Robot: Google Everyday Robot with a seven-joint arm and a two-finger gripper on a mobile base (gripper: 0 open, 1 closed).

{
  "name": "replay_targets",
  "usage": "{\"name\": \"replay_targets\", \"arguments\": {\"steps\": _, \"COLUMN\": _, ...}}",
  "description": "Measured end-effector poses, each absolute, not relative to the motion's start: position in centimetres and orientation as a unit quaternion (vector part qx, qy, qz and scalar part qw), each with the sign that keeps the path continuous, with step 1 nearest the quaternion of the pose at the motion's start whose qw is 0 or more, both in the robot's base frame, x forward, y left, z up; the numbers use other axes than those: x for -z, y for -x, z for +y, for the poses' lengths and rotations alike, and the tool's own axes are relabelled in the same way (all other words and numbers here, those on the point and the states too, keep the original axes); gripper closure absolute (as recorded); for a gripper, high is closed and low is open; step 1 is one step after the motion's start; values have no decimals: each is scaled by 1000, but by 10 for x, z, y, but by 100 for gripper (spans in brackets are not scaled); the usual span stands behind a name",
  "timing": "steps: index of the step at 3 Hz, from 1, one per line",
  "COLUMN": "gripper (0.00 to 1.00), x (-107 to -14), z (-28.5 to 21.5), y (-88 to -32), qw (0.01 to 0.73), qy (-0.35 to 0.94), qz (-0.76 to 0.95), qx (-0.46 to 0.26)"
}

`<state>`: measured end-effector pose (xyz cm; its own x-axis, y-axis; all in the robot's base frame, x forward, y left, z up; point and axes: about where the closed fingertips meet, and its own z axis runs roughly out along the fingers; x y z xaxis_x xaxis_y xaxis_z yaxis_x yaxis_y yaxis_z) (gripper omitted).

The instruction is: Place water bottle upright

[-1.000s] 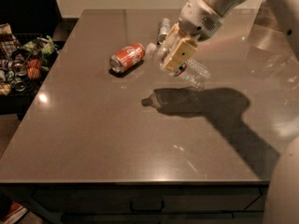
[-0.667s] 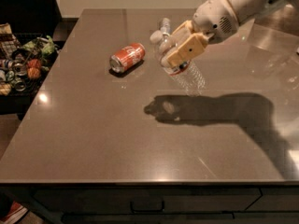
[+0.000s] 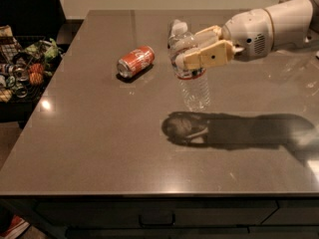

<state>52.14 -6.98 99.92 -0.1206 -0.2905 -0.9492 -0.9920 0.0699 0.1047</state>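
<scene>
Lying on its side at 10 o'clock from the water bottle, well apart: an orange-red soda can, its white lettering too small to read. Farther toward 9 o'clock, beyond the edge of the table: a wire basket of mixed items. Reaching in from 3 o'clock, gripper clamped around the bottle just above its red label band, text hidden. Bottle near table centre, almost upright, white cap at 12 o'clock.
</scene>
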Motion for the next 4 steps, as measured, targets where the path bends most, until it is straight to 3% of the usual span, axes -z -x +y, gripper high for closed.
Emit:
{"name": "replay_targets", "arguments": {"steps": 1, "gripper": 100, "x": -1000, "z": -71, "y": -519, "qw": 470, "qy": 479, "qz": 578, "qx": -465}}
{"name": "replay_targets", "arguments": {"steps": 4, "gripper": 100, "x": -983, "z": -66, "y": -516, "qw": 534, "qy": 415, "qz": 542, "qx": -499}}
